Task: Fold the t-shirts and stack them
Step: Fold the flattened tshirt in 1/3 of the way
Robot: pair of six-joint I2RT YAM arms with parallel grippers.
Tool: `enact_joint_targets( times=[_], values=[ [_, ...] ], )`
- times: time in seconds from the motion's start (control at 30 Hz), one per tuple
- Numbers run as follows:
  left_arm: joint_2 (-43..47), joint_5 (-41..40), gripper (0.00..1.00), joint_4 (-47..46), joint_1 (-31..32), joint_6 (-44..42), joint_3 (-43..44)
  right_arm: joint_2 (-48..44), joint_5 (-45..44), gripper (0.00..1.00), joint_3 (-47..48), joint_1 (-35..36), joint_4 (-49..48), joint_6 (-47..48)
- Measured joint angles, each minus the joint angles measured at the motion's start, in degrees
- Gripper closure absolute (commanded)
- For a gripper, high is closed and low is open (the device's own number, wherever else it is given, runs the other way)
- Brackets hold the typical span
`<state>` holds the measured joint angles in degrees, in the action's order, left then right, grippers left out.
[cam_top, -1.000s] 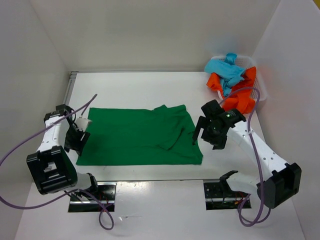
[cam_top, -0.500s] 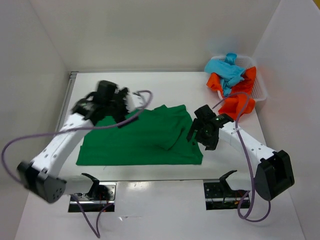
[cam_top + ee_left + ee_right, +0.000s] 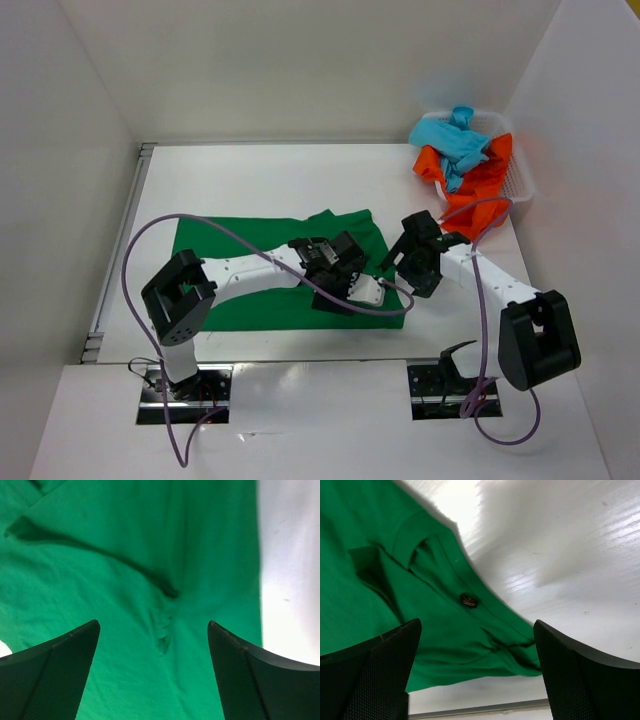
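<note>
The dark green t-shirt [image 3: 245, 240] lies spread flat on the white table, its collar and a small label [image 3: 468, 600] at its right end. My left gripper [image 3: 352, 285] reaches across it and hovers open over wrinkled green cloth [image 3: 165, 630] near the shirt's right edge, holding nothing. My right gripper [image 3: 397, 263] is open just right of the shirt, above the collar corner [image 3: 520, 652]. The turquoise-blue t-shirt [image 3: 452, 140] and the orange-red t-shirt [image 3: 482, 185] lie crumpled in the basket.
The white mesh basket [image 3: 522, 180] stands at the back right corner. White walls close in the table on the left, back and right. A purple cable [image 3: 230, 235] loops over the green shirt, and another purple cable [image 3: 470, 205] arcs beside the basket.
My left arm has swung from the shirt's left edge across to its right part and its jaws have opened. My right gripper has shifted slightly towards the shirt's right edge.
</note>
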<state>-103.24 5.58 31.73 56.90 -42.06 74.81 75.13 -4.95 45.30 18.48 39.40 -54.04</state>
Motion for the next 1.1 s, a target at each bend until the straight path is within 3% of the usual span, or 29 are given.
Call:
enact_joint_targets(
  times=[0.2,0.5,0.67,0.8,0.9,1.1],
  values=[
    [-0.3,-1.3,0.26,-2.2,-0.7,0.6,-1.2,-1.2,-0.2,0.03,-1.4,0.0,-0.4,-0.8],
    [-2.2,-0.6,0.28,-2.6,0.4,1.9,-1.6,-1.7,-0.1,0.03,-1.6,0.0,-1.0,-1.0],
    [-3.1,-1.5,0.49,-3.7,1.6,2.9,-2.3,-1.8,0.2,0.03,-1.9,0.0,-1.1,-1.0],
    [-3.9,-1.7,0.53,-4.2,1.6,3.5,-2.3,-2.4,0.6,0.03,-2.8,0.0,-1.3,-1.0],
    [-4.0,-2.1,0.67,-4.5,1.6,3.7,-2.4,-3.0,0.9,0.03,-3.7,0.0,-1.3,-1.0],
    [-4.0,-2.8,0.8,-5.3,1.6,3.8,-2.7,-3.1,1.1,0.03,-3.7,0.0,-1.4,-1.0]
  ],
)
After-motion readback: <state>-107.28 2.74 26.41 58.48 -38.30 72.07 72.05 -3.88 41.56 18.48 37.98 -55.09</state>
